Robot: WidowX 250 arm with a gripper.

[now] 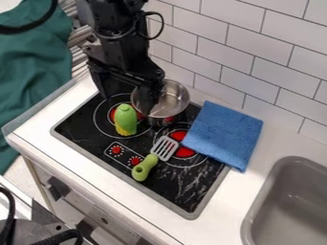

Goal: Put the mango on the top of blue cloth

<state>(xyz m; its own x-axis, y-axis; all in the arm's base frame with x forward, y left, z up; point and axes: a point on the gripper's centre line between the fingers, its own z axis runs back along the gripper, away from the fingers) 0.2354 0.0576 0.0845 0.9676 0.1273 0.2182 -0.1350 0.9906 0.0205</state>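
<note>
Hanging steeply down over the stove [185,184] near the metal pot [174,101], the arm [121,48], its tool [127,101] spread apart.

White tiles [226,44] line the wall; dark green fabric [35,72], perhaps a curtain, hangs at the left.

Sink [262,194] cut off at right and bottom edges; pot [174,98] partly hidden behind pincer [129,99]; arm [118,28] cut off at top.

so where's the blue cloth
In the camera view, the blue cloth lies right of the metal pot, partly over the stove, with the sink to its lower right.
</note>
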